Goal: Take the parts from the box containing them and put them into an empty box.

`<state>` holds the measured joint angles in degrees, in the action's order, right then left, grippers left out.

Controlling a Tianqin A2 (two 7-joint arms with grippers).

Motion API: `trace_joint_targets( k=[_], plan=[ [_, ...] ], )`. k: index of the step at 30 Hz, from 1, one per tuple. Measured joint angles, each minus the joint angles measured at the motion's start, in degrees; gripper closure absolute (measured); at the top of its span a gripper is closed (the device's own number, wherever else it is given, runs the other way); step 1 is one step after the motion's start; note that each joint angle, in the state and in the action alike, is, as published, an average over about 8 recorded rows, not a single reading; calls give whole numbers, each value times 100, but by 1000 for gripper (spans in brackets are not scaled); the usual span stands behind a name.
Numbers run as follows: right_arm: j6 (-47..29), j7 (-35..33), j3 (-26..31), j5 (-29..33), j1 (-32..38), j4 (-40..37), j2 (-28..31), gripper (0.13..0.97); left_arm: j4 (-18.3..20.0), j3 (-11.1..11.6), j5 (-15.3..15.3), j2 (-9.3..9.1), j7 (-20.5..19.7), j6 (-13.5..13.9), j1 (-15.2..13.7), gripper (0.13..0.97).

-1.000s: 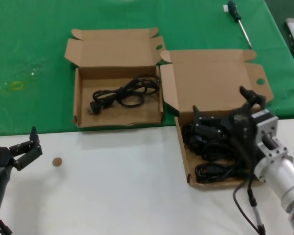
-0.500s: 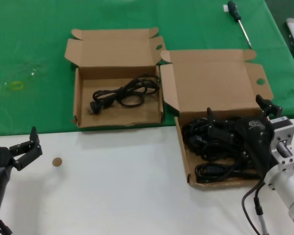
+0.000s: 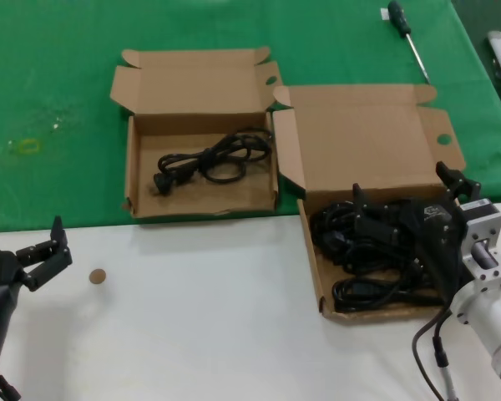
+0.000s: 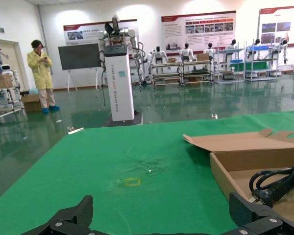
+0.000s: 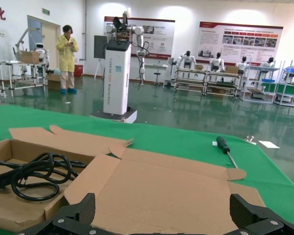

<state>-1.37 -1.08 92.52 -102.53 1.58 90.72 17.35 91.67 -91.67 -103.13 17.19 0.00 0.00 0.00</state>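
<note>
Right gripper (image 3: 409, 199) low over the wide brown cardboard box (image 3: 317, 267), jaws spread above the tangled black power cords (image 3: 359, 251), gripping nothing. One looped black cord (image 3: 210, 159) lies in the narrower cardboard box (image 3: 134, 167). Left gripper (image 3: 43, 251) idle over the white counter (image 3: 200, 317), jaws spread.

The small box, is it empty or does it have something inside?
Not empty. The small box lies open with its lid flap folded back, and one black cord lies looped on its floor.

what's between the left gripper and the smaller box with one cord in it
Head view: only a small brown disc on the white tabletop lies between the left gripper and the smaller box.
</note>
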Motion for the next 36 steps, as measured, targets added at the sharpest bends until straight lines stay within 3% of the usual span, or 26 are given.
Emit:
trace_joint_targets(
  k=[36],
  plan=[
    [0, 0, 0, 0, 0, 0, 0, 129, 0, 0, 0, 0, 0, 0, 0, 132]
  ],
)
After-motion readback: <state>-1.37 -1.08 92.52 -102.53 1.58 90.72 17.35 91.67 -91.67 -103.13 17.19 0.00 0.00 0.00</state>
